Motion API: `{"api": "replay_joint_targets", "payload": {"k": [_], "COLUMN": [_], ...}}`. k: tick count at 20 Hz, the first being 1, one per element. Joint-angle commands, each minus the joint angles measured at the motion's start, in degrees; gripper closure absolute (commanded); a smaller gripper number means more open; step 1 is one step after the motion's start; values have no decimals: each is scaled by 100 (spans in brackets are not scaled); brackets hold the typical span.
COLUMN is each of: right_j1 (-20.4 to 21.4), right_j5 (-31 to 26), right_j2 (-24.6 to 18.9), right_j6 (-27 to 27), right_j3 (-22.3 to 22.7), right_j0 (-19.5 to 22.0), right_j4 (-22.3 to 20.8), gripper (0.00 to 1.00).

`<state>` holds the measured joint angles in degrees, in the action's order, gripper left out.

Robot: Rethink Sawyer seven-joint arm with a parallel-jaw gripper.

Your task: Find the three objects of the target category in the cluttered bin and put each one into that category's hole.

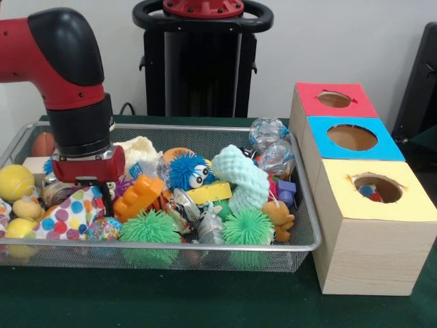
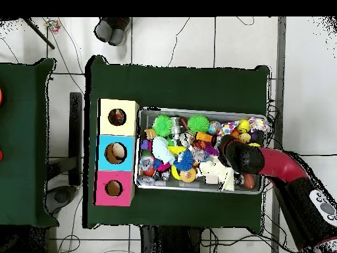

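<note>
My gripper is lowered into the left part of the wire bin, with its tips sunk among the toys above a polka-dot cloth toy. An orange brick lies just to its right. The clutter hides what lies between the tips. In the overhead view my arm's black wrist covers the gripper at the bin's right end. The wooden box has a red hole, a blue hole and a yellow hole. Small blue and red pieces show inside the yellow hole.
The bin also holds two green spiky balls, a blue spiky ball with eyes, a mint foam piece, a small brown bear, clear crinkly balls and yellow balls. The box stands against the bin's end.
</note>
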<state>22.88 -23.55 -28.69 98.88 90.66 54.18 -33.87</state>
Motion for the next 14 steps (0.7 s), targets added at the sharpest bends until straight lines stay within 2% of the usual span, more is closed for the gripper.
{"api": "replay_joint_targets", "payload": {"k": [1, 3, 8, 14], "right_j1": [-421, -113, 1293, 2360], "right_j5": [-324, -340, -876, -1521], "right_j2": [-7, -48, -365, -822], "right_j6": [-743, -681, -538, -543], "right_j3": [354, 538, 1176, 1448], "right_j0": [118, 115, 109, 142], "right_j4": [-401, -352, 220, 979], "gripper": [100, 100, 100, 100]}}
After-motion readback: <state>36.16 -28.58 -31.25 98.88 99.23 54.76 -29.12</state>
